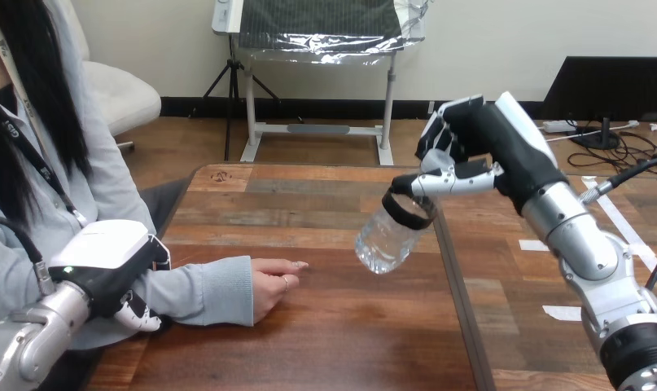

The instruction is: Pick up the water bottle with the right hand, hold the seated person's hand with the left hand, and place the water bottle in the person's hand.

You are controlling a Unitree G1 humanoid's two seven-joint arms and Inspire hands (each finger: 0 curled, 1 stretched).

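My right hand is raised above the table's middle and is shut on a clear water bottle. The bottle hangs tilted, its base pointing down and to the left, well off the table. The person's hand rests on the table at the left, palm down, fingers pointing right. My left hand sits over the person's forearm, well behind the wrist, with curled fingers against the sleeve; I cannot tell whether it grips the forearm. The bottle is up and to the right of the person's hand, apart from it.
The wooden table has a seam running front to back right of the middle. White tape marks lie on its right part. The person sits at the left side.
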